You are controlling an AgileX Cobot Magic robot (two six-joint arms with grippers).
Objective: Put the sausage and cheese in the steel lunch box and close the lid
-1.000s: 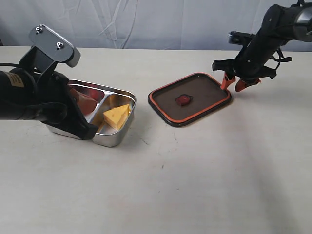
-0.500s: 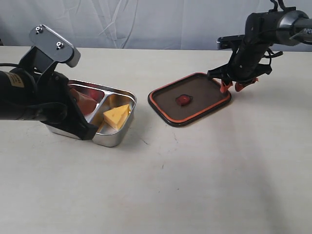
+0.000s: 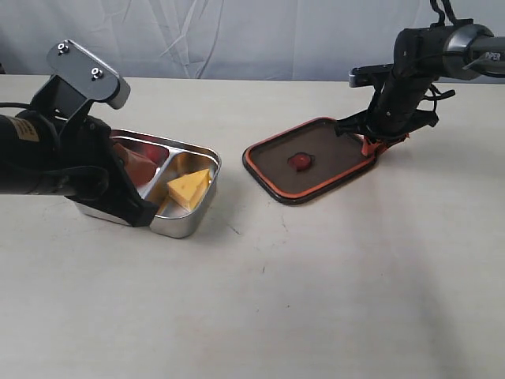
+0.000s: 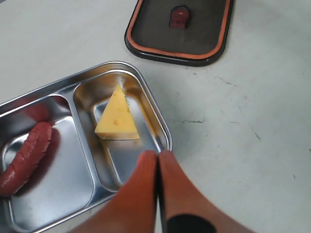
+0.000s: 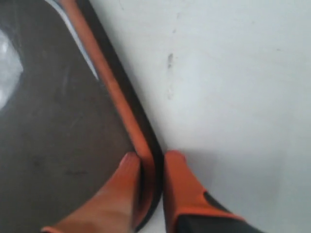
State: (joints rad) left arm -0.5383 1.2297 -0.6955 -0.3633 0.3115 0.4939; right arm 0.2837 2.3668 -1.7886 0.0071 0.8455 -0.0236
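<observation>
The steel lunch box (image 3: 207, 155) stands open at the left. The yellow cheese (image 3: 189, 187) lies in its smaller compartment and the dark-red sausage (image 4: 26, 158) in the larger one. In the exterior view my left arm hides most of the sausage. My left gripper (image 4: 158, 158) is shut and empty, hovering over the box's near rim (image 4: 163, 128) beside the cheese (image 4: 118, 119). The dark lid (image 3: 312, 158) with its orange rim lies flat on the table to the right of the box. My right gripper (image 5: 151, 160) is at the lid's far right corner (image 3: 377, 146), one finger on each side of the rim (image 5: 126, 114).
The pale table (image 3: 316, 276) spreads in front of the box and lid. A white cloth backdrop (image 3: 237, 31) hangs behind. The lid's red centre valve (image 3: 299, 161) faces up.
My right gripper has come down and inward from beside the lid onto its far right corner and closed over the rim. The lid has shifted slightly. The left arm has not moved.
</observation>
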